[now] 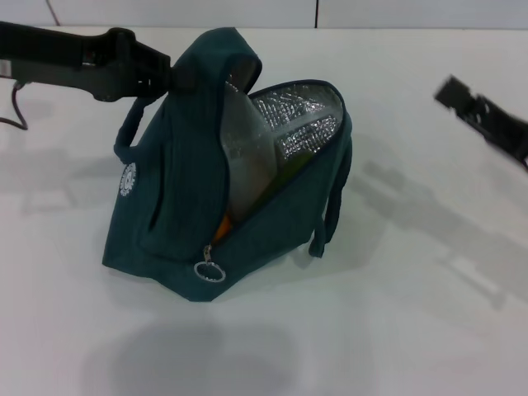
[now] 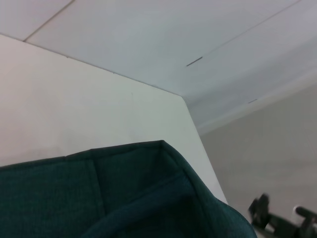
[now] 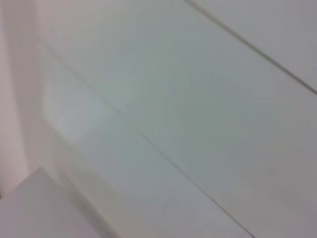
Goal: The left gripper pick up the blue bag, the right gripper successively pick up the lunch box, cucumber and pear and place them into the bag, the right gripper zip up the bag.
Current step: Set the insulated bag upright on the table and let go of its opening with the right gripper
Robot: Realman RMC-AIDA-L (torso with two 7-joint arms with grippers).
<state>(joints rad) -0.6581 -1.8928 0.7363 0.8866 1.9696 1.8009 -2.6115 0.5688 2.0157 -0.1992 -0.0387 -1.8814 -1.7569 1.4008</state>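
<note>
Blue bag (image 1: pixel 177 210) on counter (image 1: pixel 412 330), top pinched up by my left tool (image 1: pixel 177 78) | items look packed, zipper still open | right tool (image 1: pixel 452 91) hovering apart, fingers unclear | next: grip bag's right edge

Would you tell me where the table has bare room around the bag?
Bare table lies in front of the bag and between it and the right gripper. Crowded at the bag's top, where the left gripper holds it.

White table (image 1: pixel 396 330), pale wall (image 1: pixel 247 12)
</note>
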